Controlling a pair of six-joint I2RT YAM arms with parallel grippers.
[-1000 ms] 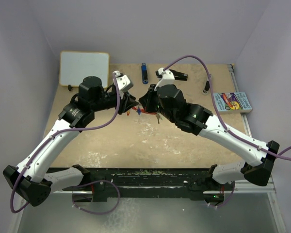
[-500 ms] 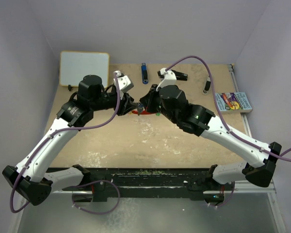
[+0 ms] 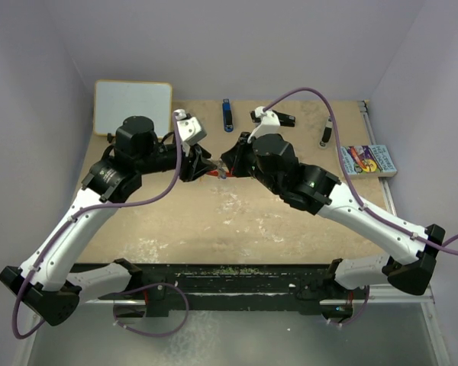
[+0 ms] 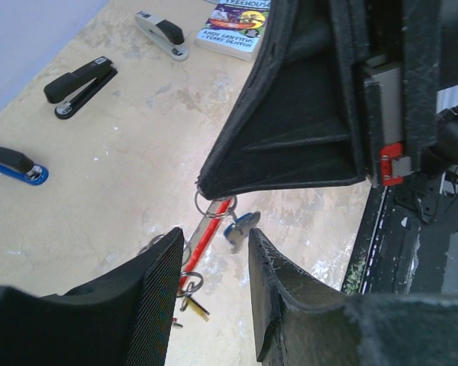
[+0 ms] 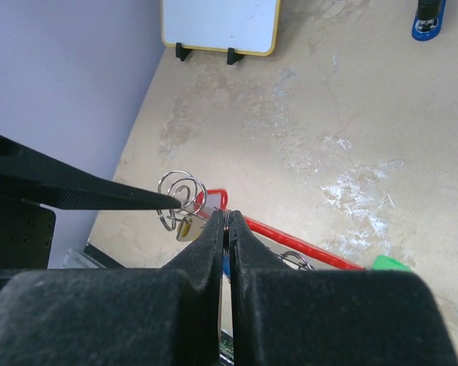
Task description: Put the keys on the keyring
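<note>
The keyring is a red clip [image 4: 208,235] with silver rings, held above the table between both grippers; it also shows in the right wrist view [image 5: 313,248] and the top view [image 3: 214,174]. My right gripper [image 5: 226,217] is shut on a silver ring at the clip's end [image 4: 211,204]. A blue-tagged key [image 4: 241,226] hangs from that ring. A yellow-tagged key [image 4: 192,306] and more rings [image 5: 181,195] hang at the other end. A green tag [image 5: 389,264] peeks out on the right. My left gripper [image 4: 214,238] is open, one fingertip [image 5: 156,200] touching the rings.
A whiteboard [image 3: 133,107] stands at the back left. A blue stapler [image 3: 226,114], a white-and-black stapler [image 3: 273,117] and a black stapler [image 4: 80,84] lie along the back. A book [image 3: 366,160] lies at the right edge.
Both grippers have barely moved with the keyring between them. The left arm's elbow has swung further left. The hanging keys show less in the top view.
</note>
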